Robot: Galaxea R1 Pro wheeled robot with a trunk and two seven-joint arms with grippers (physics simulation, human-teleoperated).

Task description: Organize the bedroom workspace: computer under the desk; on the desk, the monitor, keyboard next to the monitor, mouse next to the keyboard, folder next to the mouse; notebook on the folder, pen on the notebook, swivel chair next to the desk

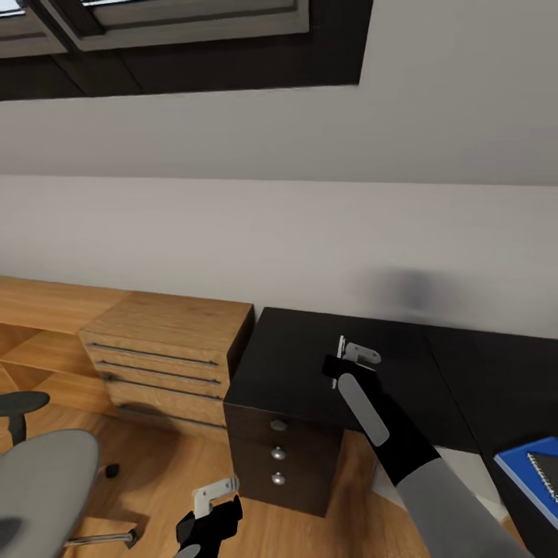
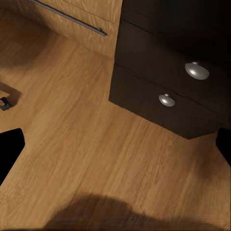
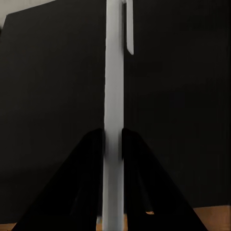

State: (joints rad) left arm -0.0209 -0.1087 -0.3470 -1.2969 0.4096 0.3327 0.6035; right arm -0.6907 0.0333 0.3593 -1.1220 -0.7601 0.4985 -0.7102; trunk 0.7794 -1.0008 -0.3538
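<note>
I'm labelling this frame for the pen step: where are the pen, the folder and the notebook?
pen point(image 3: 114, 120): right wrist view, mid-shaft, between the shut fingers.
folder point(image 1: 518, 465): head view, bare blue cover near its left corner.
notebook point(image 1: 547, 470): head view, dark cover, on the folder.

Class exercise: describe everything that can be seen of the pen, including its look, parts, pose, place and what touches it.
The pen is a thin, straight, white-silver stick with a smooth, plastic-like look and a narrow clip lying along one side near its far end. The right gripper is shut on it, its two dark fingers pressing it from both sides partway along. It is held in the air above the black desk, touching nothing else. In the head view it stands roughly upright at the gripper.
</note>
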